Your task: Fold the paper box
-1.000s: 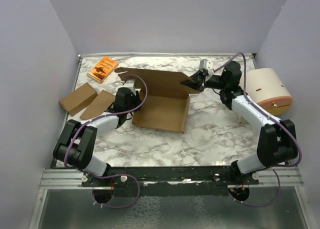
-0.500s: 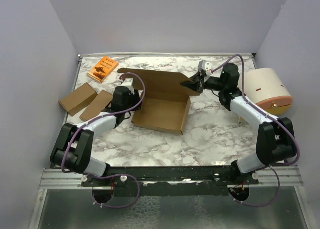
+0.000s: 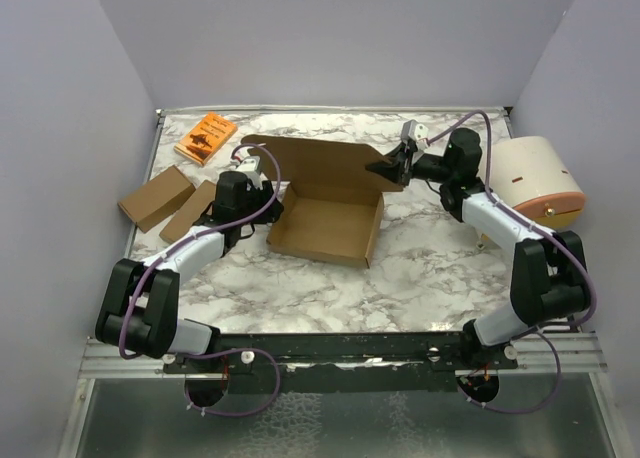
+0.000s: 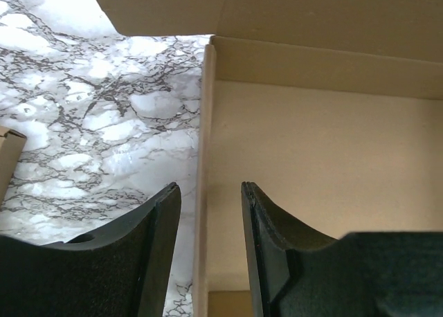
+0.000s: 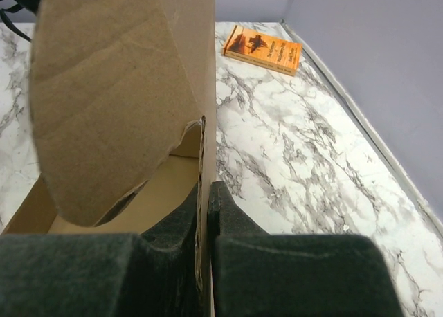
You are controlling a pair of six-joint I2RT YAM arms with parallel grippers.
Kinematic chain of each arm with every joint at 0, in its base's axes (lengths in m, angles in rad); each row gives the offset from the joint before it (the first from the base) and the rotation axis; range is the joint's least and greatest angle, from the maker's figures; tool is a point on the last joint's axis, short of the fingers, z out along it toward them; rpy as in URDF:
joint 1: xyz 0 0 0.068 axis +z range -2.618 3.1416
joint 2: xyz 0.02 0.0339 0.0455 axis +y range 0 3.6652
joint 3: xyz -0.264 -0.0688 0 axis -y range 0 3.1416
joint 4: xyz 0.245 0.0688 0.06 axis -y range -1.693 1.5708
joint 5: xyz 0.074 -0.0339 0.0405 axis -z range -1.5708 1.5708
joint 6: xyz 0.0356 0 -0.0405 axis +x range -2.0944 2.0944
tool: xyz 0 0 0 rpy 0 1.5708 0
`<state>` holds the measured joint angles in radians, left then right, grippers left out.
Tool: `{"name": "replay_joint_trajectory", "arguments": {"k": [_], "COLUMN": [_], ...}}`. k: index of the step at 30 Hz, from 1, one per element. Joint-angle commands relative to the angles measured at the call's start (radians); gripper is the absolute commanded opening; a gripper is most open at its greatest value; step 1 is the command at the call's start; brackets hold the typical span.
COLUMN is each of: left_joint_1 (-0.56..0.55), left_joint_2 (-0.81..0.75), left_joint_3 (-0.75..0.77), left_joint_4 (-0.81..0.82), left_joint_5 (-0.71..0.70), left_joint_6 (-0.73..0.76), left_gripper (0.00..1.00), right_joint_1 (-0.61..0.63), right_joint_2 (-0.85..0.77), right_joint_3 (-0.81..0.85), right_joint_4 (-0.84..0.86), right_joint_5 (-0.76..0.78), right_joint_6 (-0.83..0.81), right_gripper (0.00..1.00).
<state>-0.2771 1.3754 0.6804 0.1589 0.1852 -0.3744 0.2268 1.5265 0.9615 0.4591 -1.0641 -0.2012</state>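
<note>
Table (image 3: 430,278) of white marble pattern carries everything, and the paper box (image 3: 325,223) sits near its middle as a shallow tray, side walls already up and the big lid panel rising along its far side. Off to the left lie two flat cardboard pieces (image 3: 160,198), with a small orange book (image 3: 205,138) beyond them.

What has just changed is on the left. The left arm has drawn back a little from the box, and the left fingers (image 4: 159,234) have spread wider than a moment ago. They now stand either side of the tray's left wall with daylight on both sides, parted and gripping nothing. I take that as a release: the wall holds upright by itself, so that fold looks done and this arm is free for the next flap.

The right fingers (image 5: 235,223) are pressed tight together on the right-hand edge of the lid panel, beside its curved ear, holding it raised above the tray. Closing the lid and tucking it in still seem to lie ahead.
</note>
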Motion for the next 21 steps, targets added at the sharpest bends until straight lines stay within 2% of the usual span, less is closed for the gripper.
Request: {"name": "replay_joint_trajectory", "arguments": {"k": [1,11,17,21], "left_joint_1": [0.007,0.014,0.014,0.016], "left_joint_2": [-0.011,0.006,-0.007,-0.027], "left_joint_3": [0.006,-0.004,-0.002,-0.005], "left_joint_4": [0.006,-0.008,-0.018,-0.024], "left_joint_5": [0.057,0.038,0.049,0.051], "left_joint_6": [-0.024,-0.031,-0.038,-0.039], "left_gripper": [0.44,0.44,0.46,0.46], "right_joint_1": [-0.013,-0.039,-0.062,-0.090], "right_joint_2": [0.037,0.082,0.085,0.086], "right_joint_3": [-0.012,0.008,0.026,0.040], "right_joint_4": [0.046,-0.032,-0.069,-0.068], "right_joint_5": [-0.023,-0.032,-0.033,-0.066], "right_joint_6": [0.009,-0.062,-0.062,-0.013], "right_gripper": [0.05,0.25,0.55,0.66]}}
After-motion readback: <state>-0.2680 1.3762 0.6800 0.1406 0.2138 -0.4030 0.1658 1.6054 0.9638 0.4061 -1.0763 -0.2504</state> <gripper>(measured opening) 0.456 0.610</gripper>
